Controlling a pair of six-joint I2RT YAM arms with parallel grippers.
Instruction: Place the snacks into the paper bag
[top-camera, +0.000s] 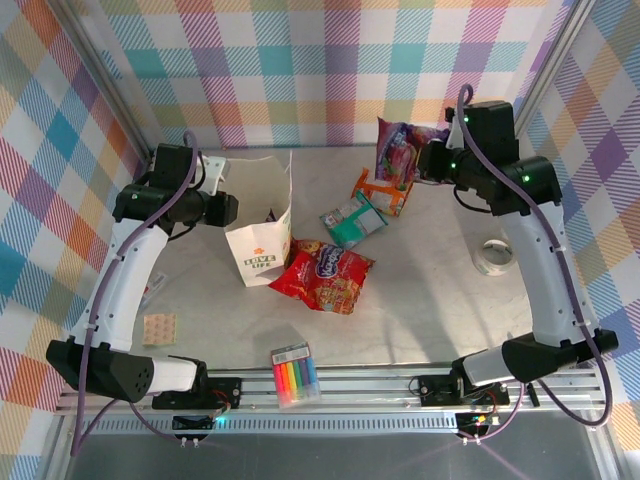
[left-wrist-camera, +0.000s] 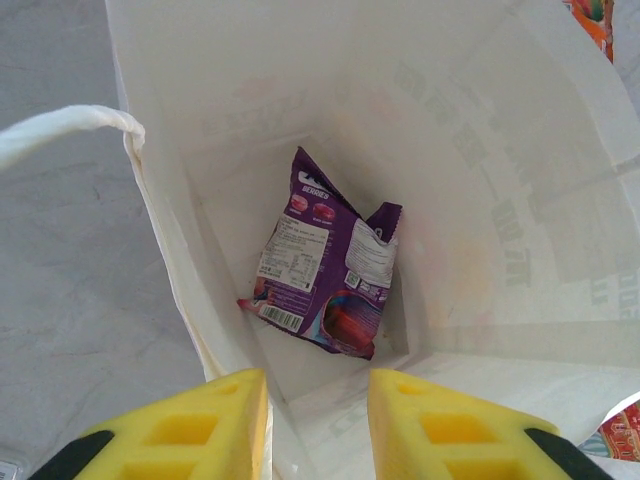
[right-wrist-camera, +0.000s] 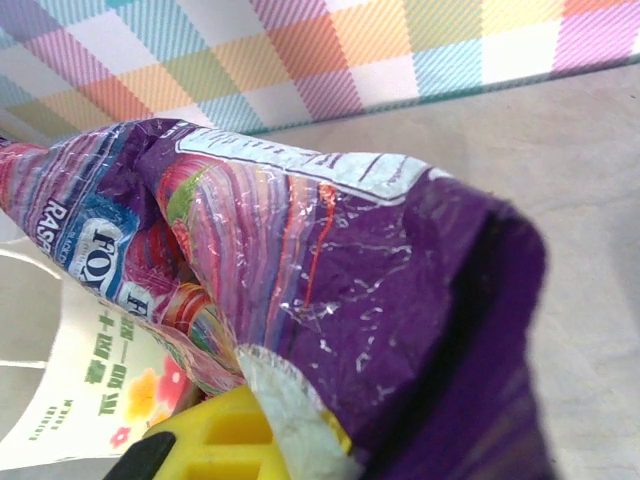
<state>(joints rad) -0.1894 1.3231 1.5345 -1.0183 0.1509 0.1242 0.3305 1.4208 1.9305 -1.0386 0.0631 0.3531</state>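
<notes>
The white paper bag (top-camera: 262, 250) stands open at the left middle of the table. Inside it, on the bottom, lies one purple packet (left-wrist-camera: 325, 265). My left gripper (top-camera: 230, 209) is at the bag's left rim; in the left wrist view its yellow fingers (left-wrist-camera: 318, 430) stand apart astride the near wall of the bag (left-wrist-camera: 500, 150). My right gripper (top-camera: 432, 160) is raised at the back right, shut on the sealed edge of the other purple packet (top-camera: 400, 148), which hangs above the table (right-wrist-camera: 330, 260). On the table lie the red packet (top-camera: 322, 275), the teal-and-white packet (top-camera: 352, 220) and the orange packet (top-camera: 380, 190).
A clear pack of coloured markers (top-camera: 295, 375) lies near the front edge. A roll of tape (top-camera: 493, 255) sits at the right under the right arm. A small beige card (top-camera: 158, 327) lies at the left front. The bag's twisted handle (left-wrist-camera: 60, 130) hangs off its left rim.
</notes>
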